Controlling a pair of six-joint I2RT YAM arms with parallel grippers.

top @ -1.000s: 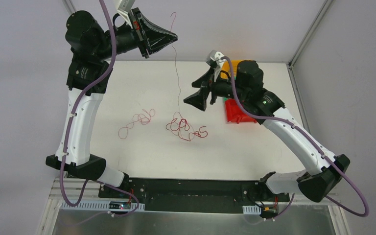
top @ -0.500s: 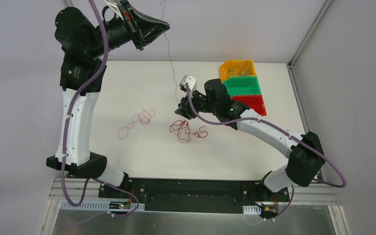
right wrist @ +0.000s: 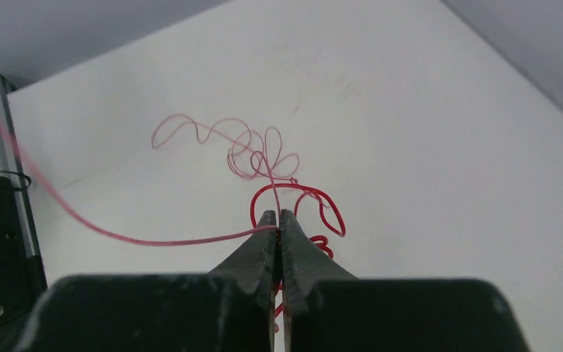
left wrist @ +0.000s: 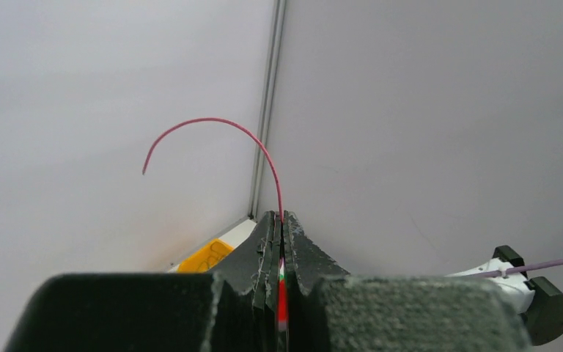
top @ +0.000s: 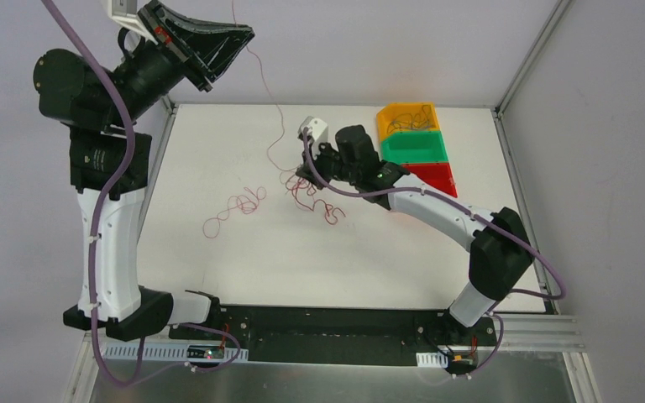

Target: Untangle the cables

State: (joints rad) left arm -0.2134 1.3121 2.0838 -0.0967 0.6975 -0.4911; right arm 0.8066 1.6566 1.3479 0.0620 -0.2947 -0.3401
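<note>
Clamping a red cable (left wrist: pixel 212 122) between closed jaws, the left gripper (left wrist: pixel 281 219) is raised high over the far left corner of the table (top: pixel 243 269). The cable's free end curls up and to the left from the tips against the grey wall. In the top view this left gripper (top: pixel 243 35) sits above the table's back edge, and the red cable (top: pixel 270 94) drops from it as a thin slanted line toward the middle of the table.

The right gripper (right wrist: pixel 278 217) is also pinched shut. The red cable (right wrist: pixel 117 236) comes in from the left and meets its tips, held there. Just beyond and below the tips lies the tangle (right wrist: pixel 302 199), a bunch of bright red loops on the white surface. Seen from above, the right gripper (top: pixel 301 175) is well above the table centre, with the tangle (top: pixel 317 201) spread just beside it on the near side.

A loose cable (top: pixel 235 208), red and curly, lies alone on the table to the left, apart from the tangle.

Three bins stand in a row at the far right: orange (top: pixel 389 112), green (top: pixel 416 151) and red (top: pixel 438 178). Thin dark squiggles show in the orange bin; I cannot tell what they are.
</note>
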